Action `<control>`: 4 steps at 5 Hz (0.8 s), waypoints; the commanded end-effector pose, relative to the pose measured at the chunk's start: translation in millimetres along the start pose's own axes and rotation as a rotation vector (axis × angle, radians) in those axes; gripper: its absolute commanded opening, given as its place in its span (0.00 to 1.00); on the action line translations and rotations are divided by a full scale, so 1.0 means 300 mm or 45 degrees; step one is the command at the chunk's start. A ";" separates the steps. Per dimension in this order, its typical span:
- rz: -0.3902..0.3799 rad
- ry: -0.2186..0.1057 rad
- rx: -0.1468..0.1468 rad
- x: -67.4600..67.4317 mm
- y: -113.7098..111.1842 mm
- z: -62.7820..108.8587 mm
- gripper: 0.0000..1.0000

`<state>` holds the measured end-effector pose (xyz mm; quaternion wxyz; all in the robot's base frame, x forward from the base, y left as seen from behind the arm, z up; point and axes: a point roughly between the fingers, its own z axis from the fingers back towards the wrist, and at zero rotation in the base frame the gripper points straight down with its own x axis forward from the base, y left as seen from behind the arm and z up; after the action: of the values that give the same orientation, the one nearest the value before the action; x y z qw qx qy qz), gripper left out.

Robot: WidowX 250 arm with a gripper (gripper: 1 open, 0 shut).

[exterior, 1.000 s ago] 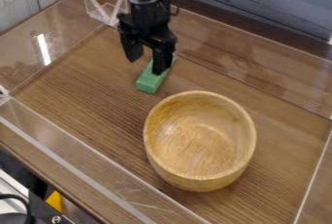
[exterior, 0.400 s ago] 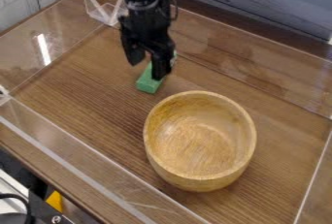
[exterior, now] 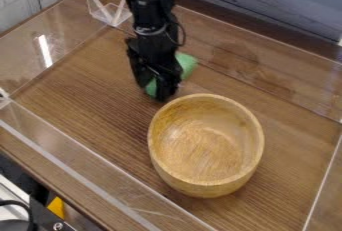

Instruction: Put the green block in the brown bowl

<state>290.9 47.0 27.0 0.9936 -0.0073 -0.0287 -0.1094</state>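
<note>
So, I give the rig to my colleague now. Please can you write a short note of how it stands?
Fingers: down at the green block, covering part of it; whether they are closed on it I cannot tell.
Block: at the fingers, green showing on both sides of them, outside the bowl.
Brown bowl: on the table, nothing in it.
Done: gripper is at the block.
Left: make sure of the grip, carry the block over the bowl, release it inside.

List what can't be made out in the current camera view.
- Claw's hold on the green block: camera view, dark fingers in the way
- Block's near end and underside: camera view, behind the claw
- Dark object, lower left: camera view, cut off by the edge
</note>
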 end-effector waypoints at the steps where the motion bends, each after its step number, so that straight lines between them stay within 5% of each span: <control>1: 0.069 -0.074 0.023 0.017 -0.054 0.105 0.00; 4: 0.087 -0.086 -0.036 -0.051 -0.166 0.309 0.00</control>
<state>257.6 3.6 109.9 0.9957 -0.0280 -0.0429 -0.0774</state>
